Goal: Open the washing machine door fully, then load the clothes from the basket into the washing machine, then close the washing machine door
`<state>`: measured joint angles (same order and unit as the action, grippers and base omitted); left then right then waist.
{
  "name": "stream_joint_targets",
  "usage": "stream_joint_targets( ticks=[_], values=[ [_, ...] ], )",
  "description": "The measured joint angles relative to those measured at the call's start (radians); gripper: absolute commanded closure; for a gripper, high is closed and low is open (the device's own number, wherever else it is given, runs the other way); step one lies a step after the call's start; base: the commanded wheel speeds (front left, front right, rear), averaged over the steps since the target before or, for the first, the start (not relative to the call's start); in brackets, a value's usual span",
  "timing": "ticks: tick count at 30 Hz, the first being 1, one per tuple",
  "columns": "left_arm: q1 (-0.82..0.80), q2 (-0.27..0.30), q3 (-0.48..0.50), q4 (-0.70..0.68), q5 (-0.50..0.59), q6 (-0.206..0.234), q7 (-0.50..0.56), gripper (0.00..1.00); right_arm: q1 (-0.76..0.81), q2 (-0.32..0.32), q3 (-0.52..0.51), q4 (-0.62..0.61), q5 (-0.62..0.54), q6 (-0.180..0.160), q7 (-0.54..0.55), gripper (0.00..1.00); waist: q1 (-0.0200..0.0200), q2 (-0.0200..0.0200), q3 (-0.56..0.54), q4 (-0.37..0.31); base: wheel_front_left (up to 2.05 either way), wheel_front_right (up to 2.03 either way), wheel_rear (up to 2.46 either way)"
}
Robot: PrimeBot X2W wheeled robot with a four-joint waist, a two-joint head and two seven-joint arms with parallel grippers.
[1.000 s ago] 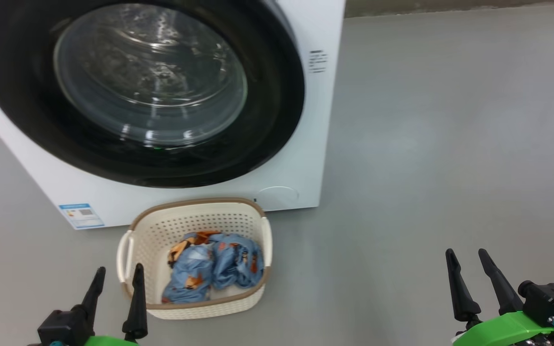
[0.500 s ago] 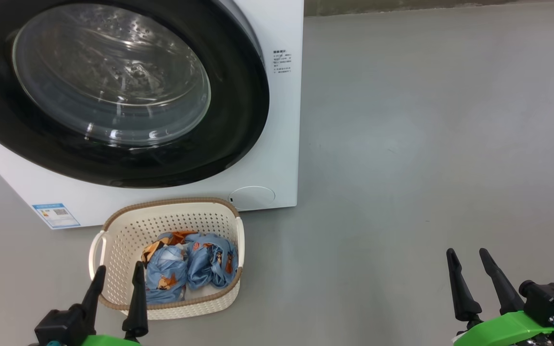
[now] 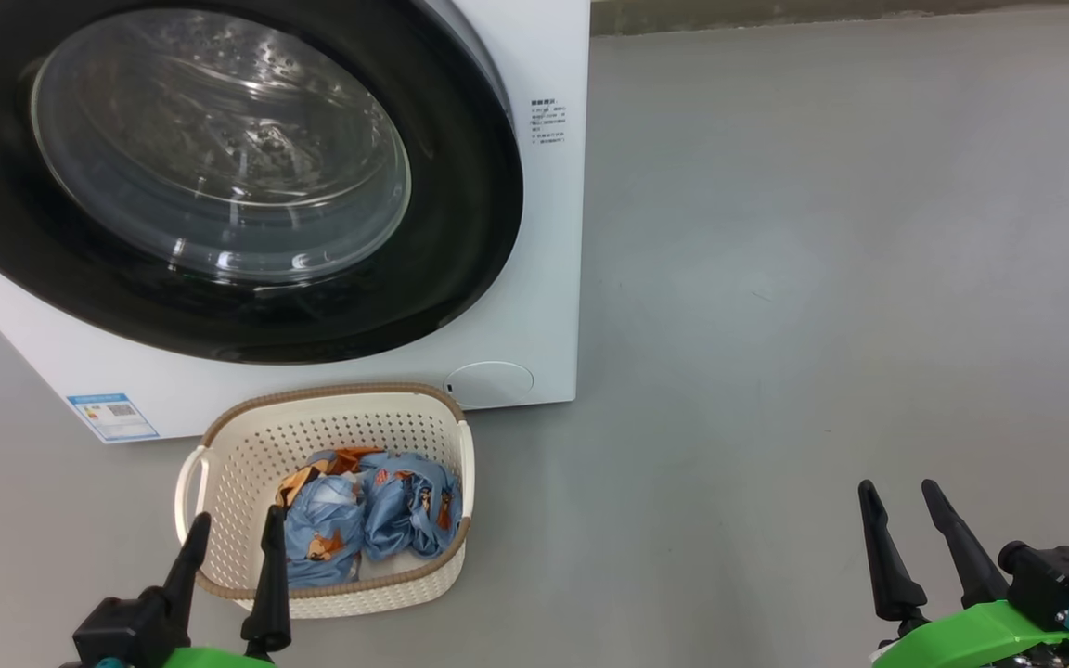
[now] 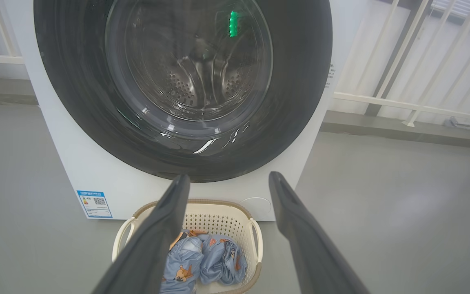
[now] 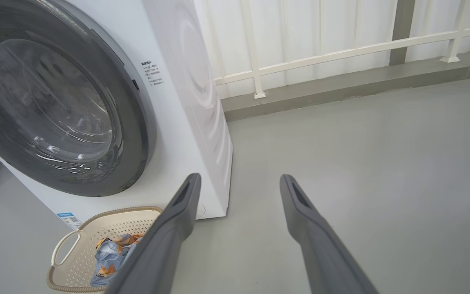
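Currently | progress: no step judged completed | washing machine door [image 3: 219,176] seen slightly ajar on washing machine [image 3: 534,278] | clothes [image 3: 367,524] contained in basket [image 3: 238,445], set on floor just before the machine | left gripper [image 3: 238,516] and right gripper [image 3: 896,484] held open, empty | remaining: opening, loading, closing.

We look across a grey floor [image 3: 822,278] to a white railing [image 5: 253,61] on the low grey kerb [image 5: 341,85] at its far edge.

Illegible sticker [image 3: 113,417] on washing machine [image 3: 544,306]
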<state>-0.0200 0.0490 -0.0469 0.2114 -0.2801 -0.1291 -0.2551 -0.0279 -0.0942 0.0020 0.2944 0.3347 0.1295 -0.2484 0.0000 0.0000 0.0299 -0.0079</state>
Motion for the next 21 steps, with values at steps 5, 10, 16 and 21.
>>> stream_joint_targets(
  ticks=[5,10,16,21],
  values=[
    [0.000,0.000,-0.004,0.000,-0.001,0.000,0.000,0.00,-0.002,0.001,0.005,0.003,0.000,0.000,0.000,0.00,0.0000,0.0000,-0.002,0.002,0.00,0.00,0.00],
    [0.000,-0.001,-0.014,0.000,-0.008,0.000,0.000,0.00,-0.007,0.007,0.014,0.003,0.024,0.000,0.000,0.11,0.0000,0.0000,0.002,0.009,0.00,0.00,0.00],
    [0.000,-0.002,-0.025,0.000,-0.011,0.000,0.000,0.00,-0.067,0.014,0.038,0.007,0.081,0.000,0.000,1.00,0.0000,0.0000,0.012,0.023,0.00,0.00,0.00],
    [0.000,-0.003,-0.031,-0.001,-0.023,0.000,0.000,0.00,-0.126,0.018,0.042,0.010,0.175,0.000,0.000,1.00,0.0000,0.0000,0.031,0.033,0.00,0.00,0.00]
  ],
)
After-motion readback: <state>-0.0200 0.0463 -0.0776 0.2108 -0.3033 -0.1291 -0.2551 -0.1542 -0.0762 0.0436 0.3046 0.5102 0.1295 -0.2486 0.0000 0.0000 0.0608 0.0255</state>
